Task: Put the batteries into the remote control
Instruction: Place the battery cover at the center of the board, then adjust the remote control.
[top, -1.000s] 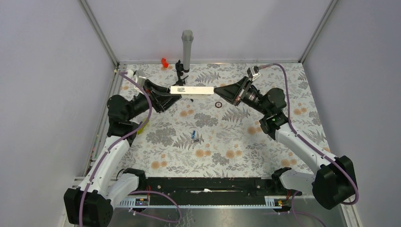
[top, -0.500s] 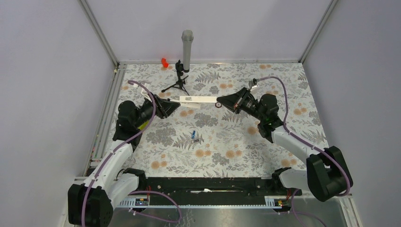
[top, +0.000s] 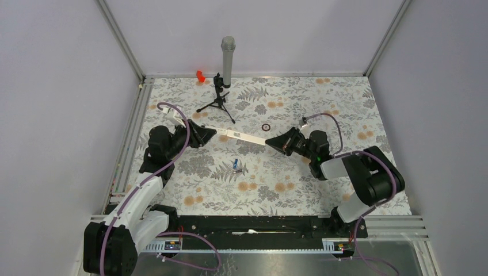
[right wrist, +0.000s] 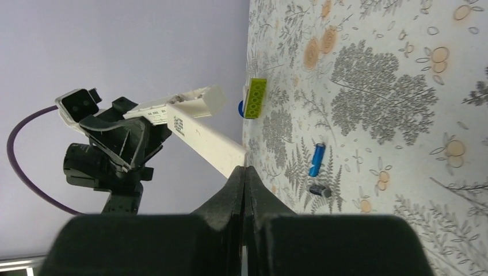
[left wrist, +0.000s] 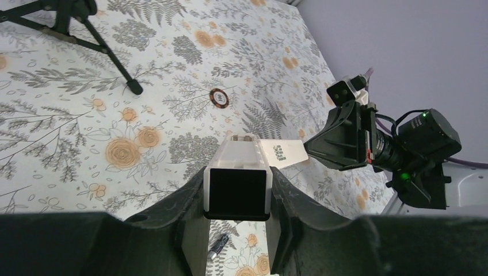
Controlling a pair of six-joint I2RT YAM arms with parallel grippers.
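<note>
The remote control (top: pixel 237 135), a slim white bar, and its flat cover with a small grey label, coming apart, hang between my two grippers well above the mat. My left gripper (top: pixel 206 134) is shut on the remote's left end; in the left wrist view (left wrist: pixel 239 192) the bar's dark end face (left wrist: pixel 237 192) sits between the fingers. My right gripper (top: pixel 271 141) is shut on the cover's thin flat right end, as the right wrist view (right wrist: pixel 244 169) shows. Two batteries lie on the mat in front of the bar: a blue one (top: pixel 236 163) (right wrist: pixel 317 159) and a darker one (top: pixel 236 170) (right wrist: pixel 320 190).
A grey microphone (top: pixel 228 57) on a black tripod (top: pixel 217 99) stands at the back. A small dark ring (top: pixel 266 127) lies behind the remote. A red piece (top: pixel 200 75) sits at the back wall. A yellow-green bar (right wrist: pixel 254 98) lies near the left arm.
Both grippers have come nearer and lower with the remote and its cover between them. The cover now slants down to the right, well above the mat. The right arm has folded in.
</note>
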